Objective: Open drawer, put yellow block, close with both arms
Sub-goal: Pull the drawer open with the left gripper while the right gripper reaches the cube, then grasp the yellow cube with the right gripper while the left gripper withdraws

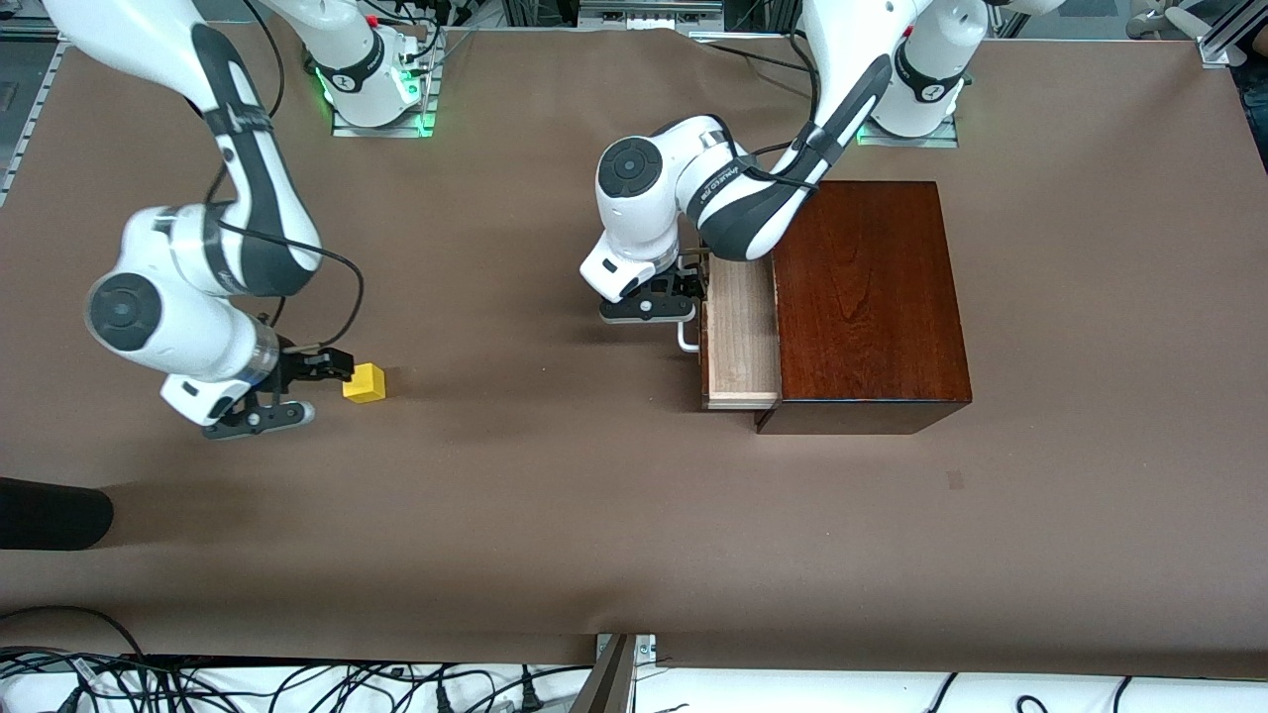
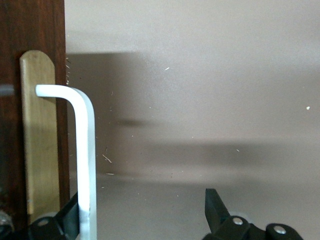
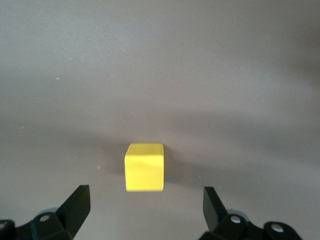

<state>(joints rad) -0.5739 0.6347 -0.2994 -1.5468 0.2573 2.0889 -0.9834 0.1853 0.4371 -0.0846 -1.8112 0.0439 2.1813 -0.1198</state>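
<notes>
Yellow block (image 1: 365, 383): sitting on the brown table (image 1: 555, 495) toward the right arm's end, well apart from the wooden box (image 1: 870, 297).
Right gripper (image 1: 297, 389): hanging spread wide well above the block, holding nothing; its fingers (image 3: 75, 205) are showing only as tips in the wrist view.
Drawer (image 1: 739, 332): standing partly pulled out of the box; its inside is partly hidden under the left arm.
Handle (image 2: 85, 150): white bar, cut off at the wrist view's edge.
Left gripper (image 1: 666, 293): sitting at the handle with jaws apart, one finger (image 2: 67, 220) tucked between bar and drawer front, not clamping.
</notes>
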